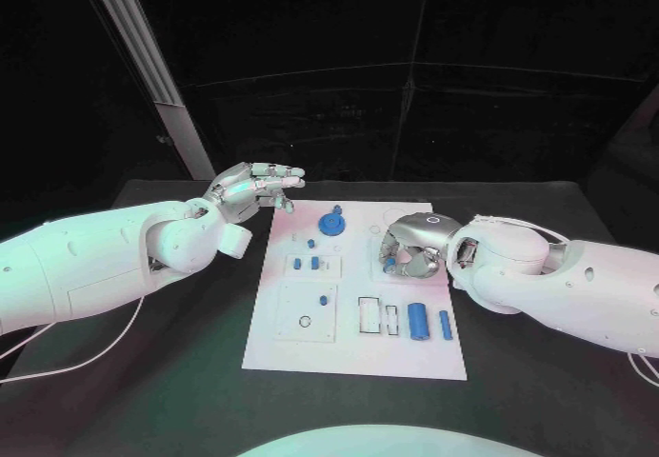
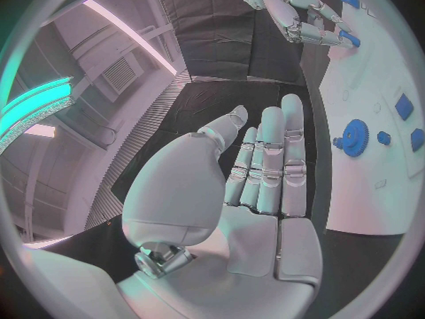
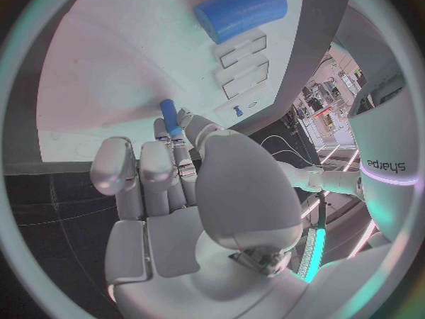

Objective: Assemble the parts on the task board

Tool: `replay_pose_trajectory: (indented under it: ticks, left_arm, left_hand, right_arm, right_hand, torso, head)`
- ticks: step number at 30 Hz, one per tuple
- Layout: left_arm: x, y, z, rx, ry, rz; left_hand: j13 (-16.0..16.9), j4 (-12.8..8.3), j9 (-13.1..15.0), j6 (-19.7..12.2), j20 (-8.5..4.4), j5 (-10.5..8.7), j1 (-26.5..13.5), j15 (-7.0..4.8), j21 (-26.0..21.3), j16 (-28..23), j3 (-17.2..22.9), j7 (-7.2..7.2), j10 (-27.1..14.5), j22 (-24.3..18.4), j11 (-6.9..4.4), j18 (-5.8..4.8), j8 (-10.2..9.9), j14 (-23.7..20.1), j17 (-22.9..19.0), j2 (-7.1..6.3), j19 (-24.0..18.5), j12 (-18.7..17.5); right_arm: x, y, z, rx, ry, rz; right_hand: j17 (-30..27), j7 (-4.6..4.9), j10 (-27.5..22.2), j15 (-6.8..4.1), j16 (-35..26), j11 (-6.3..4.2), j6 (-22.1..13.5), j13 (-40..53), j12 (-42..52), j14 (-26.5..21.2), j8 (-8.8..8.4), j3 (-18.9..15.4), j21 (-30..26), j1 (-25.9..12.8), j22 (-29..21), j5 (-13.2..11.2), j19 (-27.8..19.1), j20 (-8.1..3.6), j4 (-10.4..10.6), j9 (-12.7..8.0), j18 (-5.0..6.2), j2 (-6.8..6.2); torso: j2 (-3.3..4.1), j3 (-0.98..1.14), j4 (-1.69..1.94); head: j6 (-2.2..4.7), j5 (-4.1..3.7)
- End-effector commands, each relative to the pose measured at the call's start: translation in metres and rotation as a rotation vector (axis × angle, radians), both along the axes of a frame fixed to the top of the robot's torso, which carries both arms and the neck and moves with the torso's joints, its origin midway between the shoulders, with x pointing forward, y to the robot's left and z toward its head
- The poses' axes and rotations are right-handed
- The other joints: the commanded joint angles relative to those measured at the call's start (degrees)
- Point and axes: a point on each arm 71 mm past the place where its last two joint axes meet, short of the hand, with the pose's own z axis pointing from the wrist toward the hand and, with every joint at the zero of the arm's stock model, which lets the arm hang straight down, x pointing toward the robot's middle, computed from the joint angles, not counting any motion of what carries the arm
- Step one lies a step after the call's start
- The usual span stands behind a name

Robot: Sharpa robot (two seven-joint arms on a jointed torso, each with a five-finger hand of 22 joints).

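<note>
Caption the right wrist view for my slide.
Right hand pinches a small blue peg over the white task board, near a large blue cylinder.

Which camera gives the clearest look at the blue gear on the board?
The left wrist view: the blue gear shows its toothed rim unobstructed on the task board, beyond the empty left hand. The head view shows it smaller, teeth hard to make out, near the board's far edge. In the right wrist view I cannot pick it out.
</note>
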Motion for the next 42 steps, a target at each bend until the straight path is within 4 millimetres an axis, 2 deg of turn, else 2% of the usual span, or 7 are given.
replay_pose_trajectory:
  ticks: [1,8,20,28,32,38,42]
  left_arm:
    - [0.0,-0.001,0.001,-0.007,0.001,-0.012]
    - [0.0,-0.001,0.001,-0.006,0.002,-0.012]
    - [0.0,0.0,0.0,0.001,0.009,-0.015]
    - [0.0,0.0,0.0,0.015,0.003,-0.02]
    - [0.0,-0.001,0.0,0.015,0.002,-0.023]
    - [0.0,-0.004,0.0,0.013,0.001,-0.029]
    - [0.0,-0.006,0.0,0.012,0.001,-0.033]
  left_hand:
    - [0.1,-0.3,0.1,-0.5,0.44,0.23,-0.1,0.07,-0.4,0.4,0.0,-0.05,-0.3,-0.1,-0.03,0.39,0.2,-0.4,-0.1,0.55,0.1,0.2]
    - [0.1,-0.3,0.1,-0.5,0.44,0.23,0.0,0.07,-0.4,0.4,0.0,-0.05,-0.3,-0.1,-0.03,0.39,0.2,-0.4,-0.1,0.57,0.1,0.2]
    - [0.1,-0.3,0.1,-0.6,0.45,0.23,0.0,0.08,-0.4,0.4,0.0,-0.03,-0.3,-0.1,-0.02,0.38,0.3,-0.4,-0.1,0.61,0.1,0.2]
    - [0.1,-0.3,0.1,-0.6,0.45,0.22,0.0,0.08,-0.4,0.4,0.0,-0.02,-0.3,-0.1,-0.01,0.38,0.3,-0.4,-0.1,0.65,0.1,0.2]
    - [0.1,-0.3,0.1,-0.6,0.45,0.22,0.0,0.08,-0.4,0.4,0.0,-0.02,-0.3,-0.1,-0.01,0.38,0.3,-0.4,-0.1,0.65,0.1,0.2]
    - [0.1,-0.3,0.1,-0.6,0.45,0.22,0.0,0.08,-0.4,0.4,0.0,-0.02,-0.3,-0.1,-0.01,0.38,0.3,-0.4,-0.1,0.65,0.1,0.2]
    - [0.1,-0.2,0.0,-0.7,0.46,0.2,-0.1,0.11,-0.4,0.4,0.0,0.01,-0.4,-0.1,0.02,0.37,0.3,-0.5,-0.1,0.74,0.1,0.2]
  right_arm:
    - [0.0,0.001,0.002,0.001,-0.013,0.004]
    - [-0.002,0.0,0.005,0.024,-0.04,0.002]
    - [-0.014,-0.006,0.015,0.118,-0.053,-0.01]
    - [-0.02,-0.003,0.034,0.194,-0.074,-0.004]
    - [-0.025,0.012,0.037,0.221,-0.056,0.031]
    - [-0.037,0.052,0.037,0.26,0.0,0.136]
    - [-0.046,0.076,0.031,0.276,0.034,0.202]
  right_hand:
    - [0.0,-0.01,0.1,-0.46,0.2,0.05,0.2,0.0,-0.4,0.2,-0.11,0.5,0.2,0.4,0.1,-0.3,0.4,-0.04,0.0,-0.1,-0.45,-0.25]
    - [0.9,-0.04,2.3,-0.71,0.9,-0.31,2.0,0.3,-0.2,0.3,0.56,1.9,1.1,1.3,1.4,-0.7,1.1,-0.19,-0.6,0.2,-0.72,0.32]
    - [1.8,0.15,2.5,-0.67,1.6,-0.2,1.8,0.3,-0.6,0.5,0.32,2.3,2.1,1.4,2.9,-1.3,2.0,-0.23,-0.9,0.1,-1.06,0.11]
    - [2.1,0.2,2.5,-0.63,1.8,-0.15,1.8,0.3,-0.8,0.6,0.27,2.6,2.4,1.4,3.2,-1.0,2.2,-0.22,-1.1,0.1,-1.12,0.06]
    - [2.1,0.25,2.6,-0.61,1.9,-0.12,1.8,0.3,-0.9,0.6,0.24,2.8,2.5,1.5,3.3,-0.7,2.3,-0.2,-1.2,0.0,-1.14,-0.01]
    - [2.0,0.31,2.6,-0.57,1.9,-0.05,1.8,0.3,-1.1,0.6,0.17,3.1,2.5,1.5,3.2,-0.3,2.2,-0.18,-1.4,0.0,-1.12,-0.1]
    - [2.0,0.38,2.5,-0.54,1.9,0.0,1.7,0.3,-1.2,0.6,0.11,3.1,2.5,1.4,3.2,-0.2,2.2,-0.16,-1.4,0.0,-1.11,-0.16]
  torso:
    - [-0.04,-0.05,-0.02]
    - [-0.02,-0.03,-0.02]
    - [-0.08,-0.07,0.0]
    - [-0.05,-0.11,0.05]
    - [0.0,-0.13,0.11]
    - [0.08,-0.11,0.24]
    - [0.04,-0.19,0.05]
  head:
    - [-0.05,-0.06]
    - [-0.07,-0.09]
    - [0.05,-0.16]
    - [0.11,0.23]
    - [0.09,0.43]
    - [0.01,0.82]
    - [-0.24,1.24]
